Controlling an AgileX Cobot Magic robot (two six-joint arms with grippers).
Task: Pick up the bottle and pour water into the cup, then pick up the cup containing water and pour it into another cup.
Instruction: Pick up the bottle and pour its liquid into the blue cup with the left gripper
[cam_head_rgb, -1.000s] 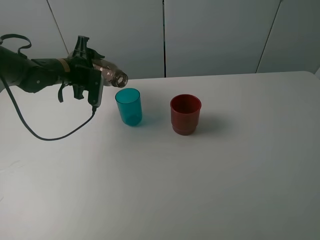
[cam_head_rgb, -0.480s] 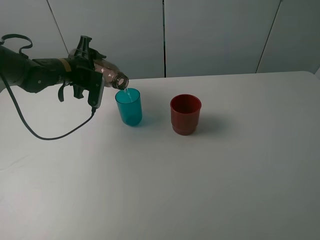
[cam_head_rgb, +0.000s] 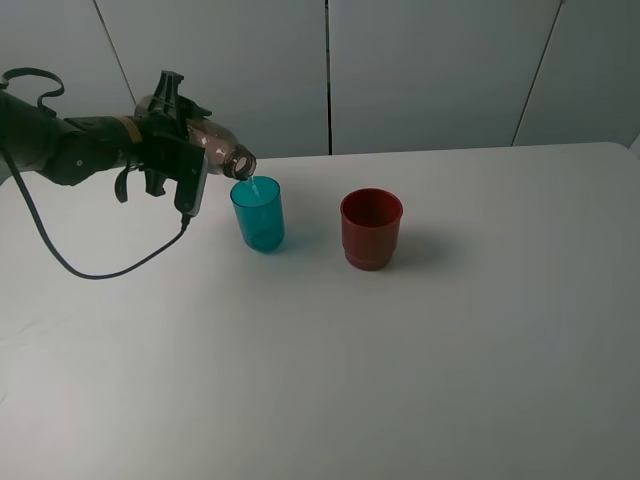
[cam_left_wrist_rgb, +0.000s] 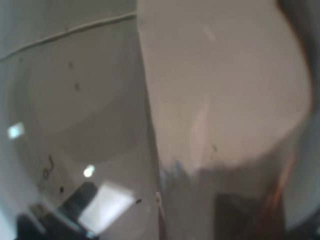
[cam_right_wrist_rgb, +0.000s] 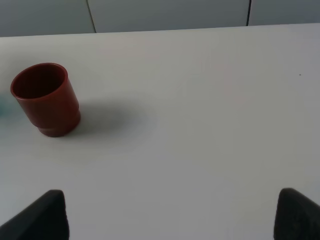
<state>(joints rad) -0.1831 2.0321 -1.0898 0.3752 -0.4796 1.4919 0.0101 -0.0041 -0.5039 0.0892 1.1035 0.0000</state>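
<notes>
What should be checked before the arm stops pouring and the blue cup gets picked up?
1. Grip on the bottle: ok. The left gripper is clamped around its body.
2. Bottle mouth over the teal cup: ok. The mouth sits just above the rim, and a thin stream seems to fall inside.
3. Water level in the teal cup: cannot tell.
4. Teal cup upright on the table: ok.
5. Red cup upright and apart from the teal cup: ok.
6. Right gripper free for the cup: ok. The jaws are apart with nothing between them.
</notes>
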